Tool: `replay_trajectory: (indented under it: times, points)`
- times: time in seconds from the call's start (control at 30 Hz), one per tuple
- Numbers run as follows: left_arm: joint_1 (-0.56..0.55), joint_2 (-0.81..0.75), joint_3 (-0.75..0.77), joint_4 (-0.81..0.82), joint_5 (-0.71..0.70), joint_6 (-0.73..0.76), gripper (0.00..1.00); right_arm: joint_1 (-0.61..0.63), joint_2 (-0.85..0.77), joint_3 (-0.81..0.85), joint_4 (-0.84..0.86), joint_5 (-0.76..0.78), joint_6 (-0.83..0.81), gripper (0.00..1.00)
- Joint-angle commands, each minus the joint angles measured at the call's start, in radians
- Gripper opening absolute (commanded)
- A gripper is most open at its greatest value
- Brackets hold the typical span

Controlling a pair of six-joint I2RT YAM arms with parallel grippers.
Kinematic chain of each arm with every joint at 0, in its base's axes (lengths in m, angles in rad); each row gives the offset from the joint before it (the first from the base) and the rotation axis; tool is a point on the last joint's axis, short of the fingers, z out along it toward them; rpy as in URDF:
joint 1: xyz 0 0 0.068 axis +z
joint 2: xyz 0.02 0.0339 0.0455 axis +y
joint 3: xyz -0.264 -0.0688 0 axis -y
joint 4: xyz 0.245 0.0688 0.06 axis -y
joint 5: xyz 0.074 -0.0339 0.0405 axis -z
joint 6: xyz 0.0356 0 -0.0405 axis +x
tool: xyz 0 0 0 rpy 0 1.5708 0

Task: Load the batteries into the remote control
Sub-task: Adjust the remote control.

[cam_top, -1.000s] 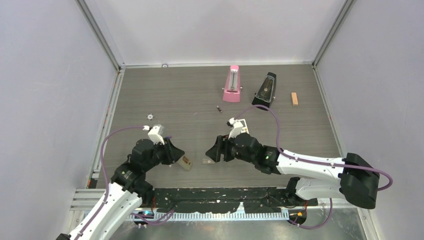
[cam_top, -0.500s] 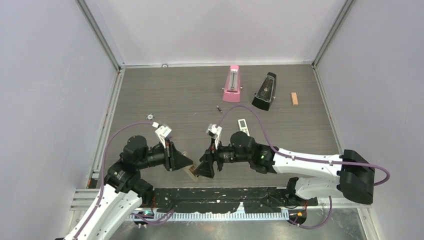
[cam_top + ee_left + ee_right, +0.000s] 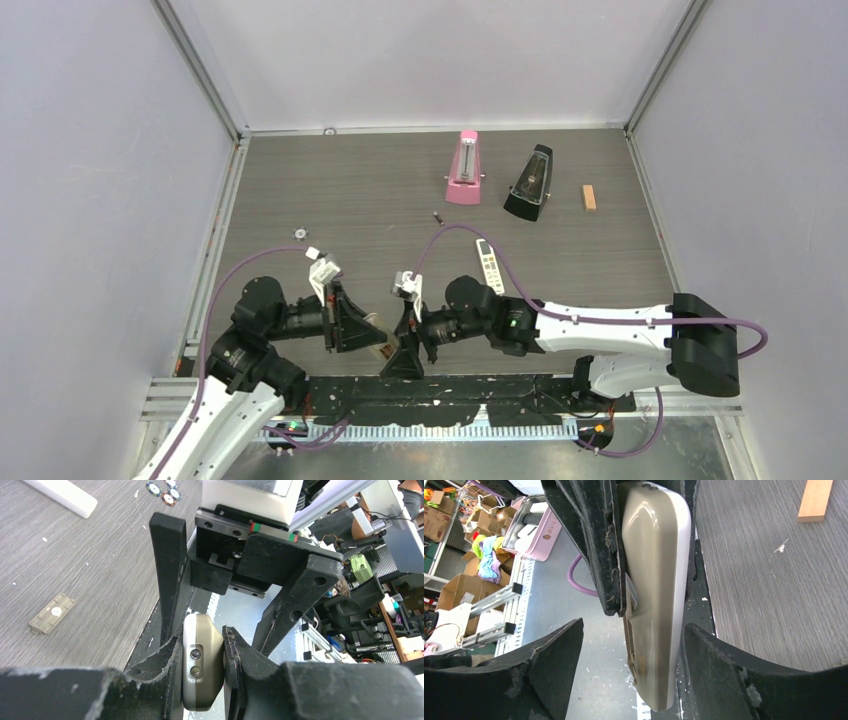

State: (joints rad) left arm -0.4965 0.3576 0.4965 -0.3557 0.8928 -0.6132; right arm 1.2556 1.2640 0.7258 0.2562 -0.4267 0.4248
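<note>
Grey-beige remote control sits clamped in the left gripper at the near edge of the surface. The right gripper, wide, straddles its end and should close squarely before any release.

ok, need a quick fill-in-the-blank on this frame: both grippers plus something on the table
1. The left gripper is ___ on the remote control.
2. The right gripper is ___, with one finger on each side of the remote control.
3. The orange block lies nearest the ___ metronome.

Missing words: shut; open; black
</note>
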Motion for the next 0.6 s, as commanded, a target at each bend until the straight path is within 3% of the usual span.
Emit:
replay_trajectory:
  times: [0.0, 0.2, 0.33, 0.43, 0.57]
  points:
    - [-0.002, -0.027, -0.006, 0.114, 0.036, -0.043, 0.0, 0.01, 0.013, 0.012, 0.104, -0.038, 0.062, 0.75]
    - [-0.002, -0.07, 0.004, 0.147, 0.015, -0.079, 0.0, 0.009, 0.012, -0.058, 0.267, -0.056, 0.192, 0.49]
    - [-0.002, -0.081, 0.018, 0.157, 0.009, -0.101, 0.02, 0.01, 0.003, -0.074, 0.315, -0.045, 0.232, 0.24]
    - [-0.002, -0.094, 0.021, 0.172, -0.022, -0.134, 0.31, 0.01, -0.001, -0.081, 0.349, -0.016, 0.268, 0.09]
    - [-0.001, -0.126, -0.02, 0.26, -0.087, -0.24, 0.51, 0.01, 0.005, -0.102, 0.445, 0.035, 0.342, 0.05]
